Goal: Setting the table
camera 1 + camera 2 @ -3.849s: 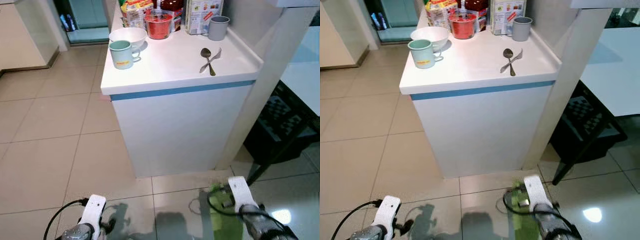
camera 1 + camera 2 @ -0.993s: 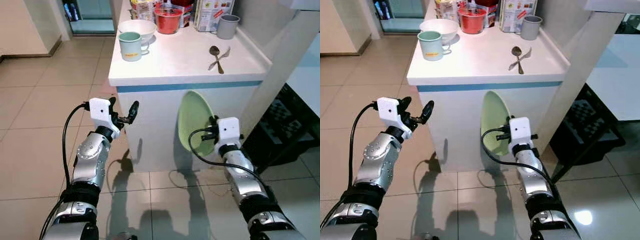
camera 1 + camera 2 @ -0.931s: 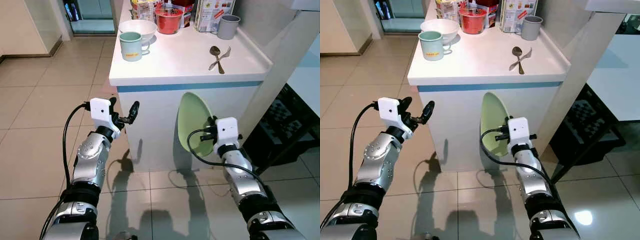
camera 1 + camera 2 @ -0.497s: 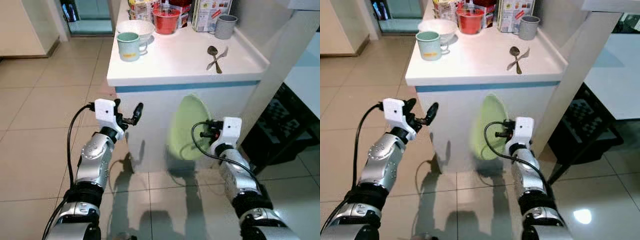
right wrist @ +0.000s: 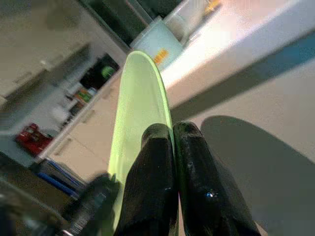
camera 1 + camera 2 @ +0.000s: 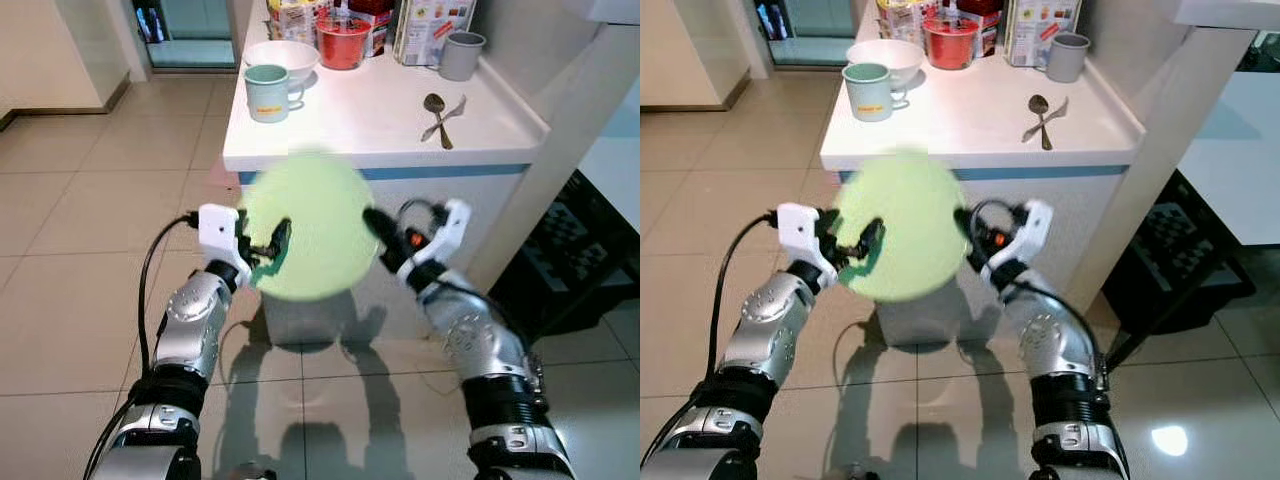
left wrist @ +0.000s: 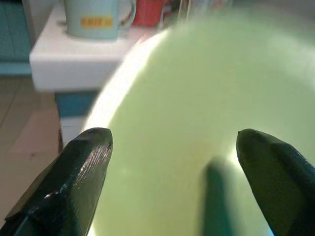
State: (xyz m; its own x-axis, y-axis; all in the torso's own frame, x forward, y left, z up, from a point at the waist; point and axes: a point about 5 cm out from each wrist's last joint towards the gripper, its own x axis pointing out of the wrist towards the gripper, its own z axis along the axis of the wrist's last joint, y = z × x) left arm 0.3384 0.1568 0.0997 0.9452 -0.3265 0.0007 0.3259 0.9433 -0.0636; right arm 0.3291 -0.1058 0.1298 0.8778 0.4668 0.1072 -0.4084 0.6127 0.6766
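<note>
Plate (image 6: 308, 225) now face-on, off edge-on.

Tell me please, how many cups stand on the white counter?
2: a pale green mug near the counter's left edge beside the white bowl, and a grey cup at the back right. Others may hide behind the packages.

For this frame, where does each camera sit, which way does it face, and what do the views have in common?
Left eye view: on the head, looking forward and down at the white counter; both silver arms, left gripper and right gripper at the green plate.
Right eye view: same scene, slightly offset.
Left wrist view: looks along its open fingers at the plate's face.
Right wrist view: looks along its fingers shut on the plate's rim.
Shared: plate, counter and the mug.
</note>
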